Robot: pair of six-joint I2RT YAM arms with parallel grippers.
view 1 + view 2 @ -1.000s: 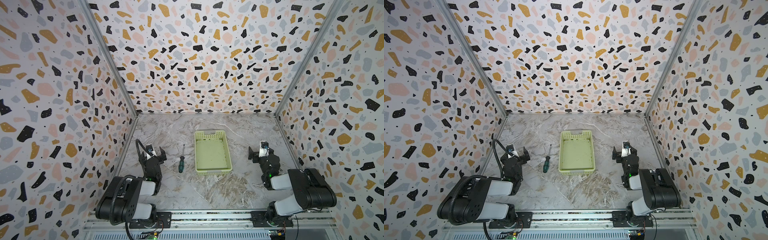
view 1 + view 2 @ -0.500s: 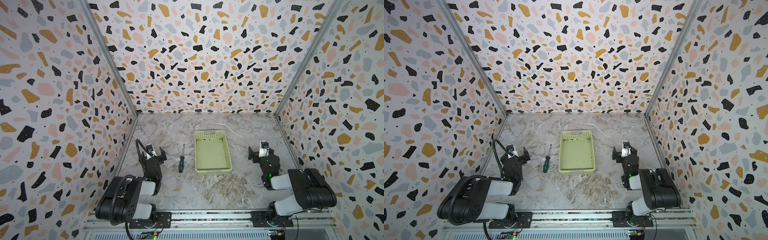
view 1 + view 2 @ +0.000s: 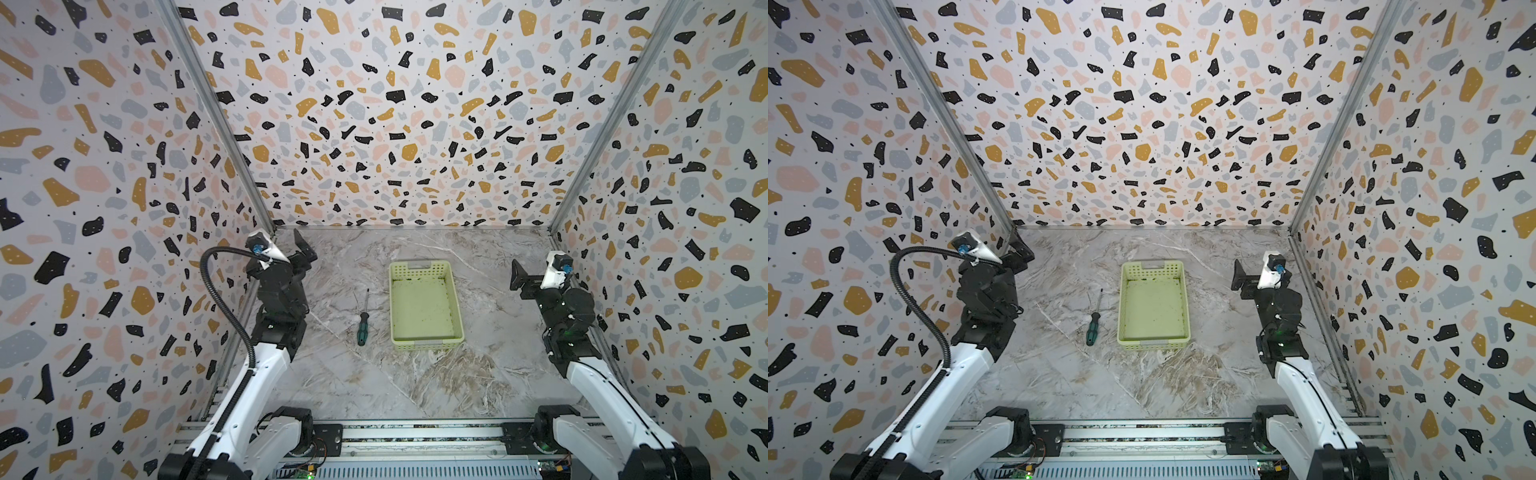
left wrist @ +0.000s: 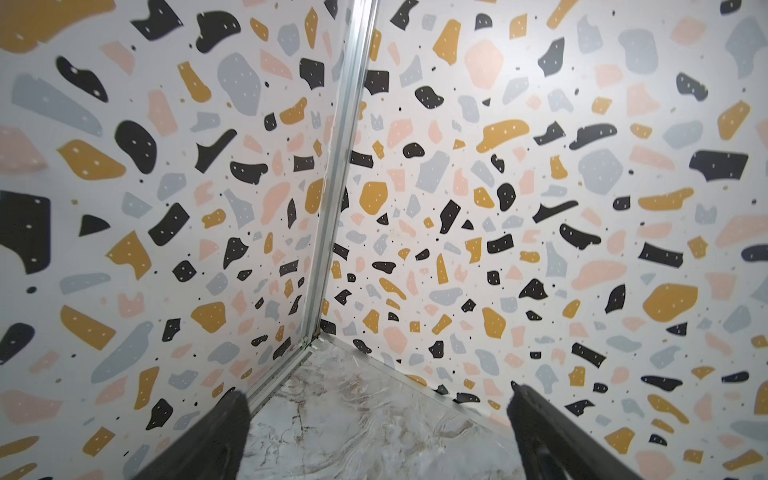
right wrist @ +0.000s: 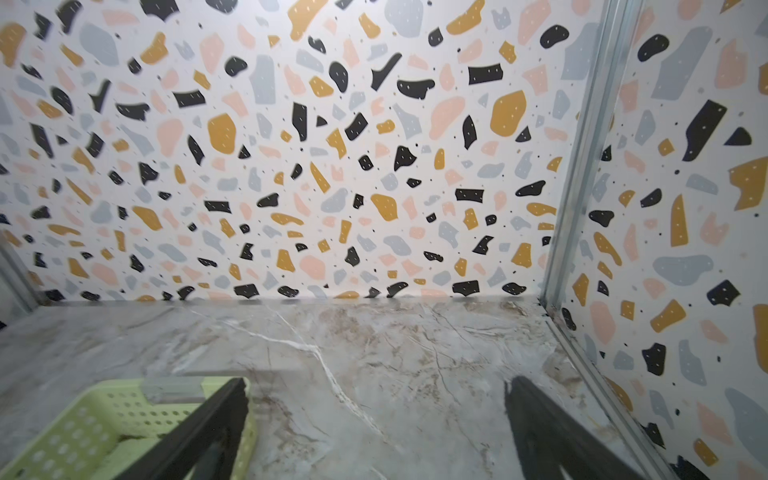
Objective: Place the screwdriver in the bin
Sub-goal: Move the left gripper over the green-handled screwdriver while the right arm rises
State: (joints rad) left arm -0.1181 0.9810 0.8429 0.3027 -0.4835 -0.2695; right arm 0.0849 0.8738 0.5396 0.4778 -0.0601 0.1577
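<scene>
The bin (image 3: pixel 419 272) is pale yellow-green plastic, smooth and matt, with perforated walls. The screwdriver (image 3: pixel 363 328) has a green-and-black plastic-looking handle and a thin dark metal shaft. The tabletop (image 3: pixel 374 395) is smooth, marble-patterned and faintly glossy. The walls (image 3: pixel 395 104) are matt printed panels, joined by silvery metal corner posts (image 4: pixel 336 187).

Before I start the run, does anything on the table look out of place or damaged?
Nothing stands out. The screwdriver lies flat on the table beside the bin, not touching it; the bin sits upright and looks undamaged. The left hand and right hand are open, holding nothing.
</scene>
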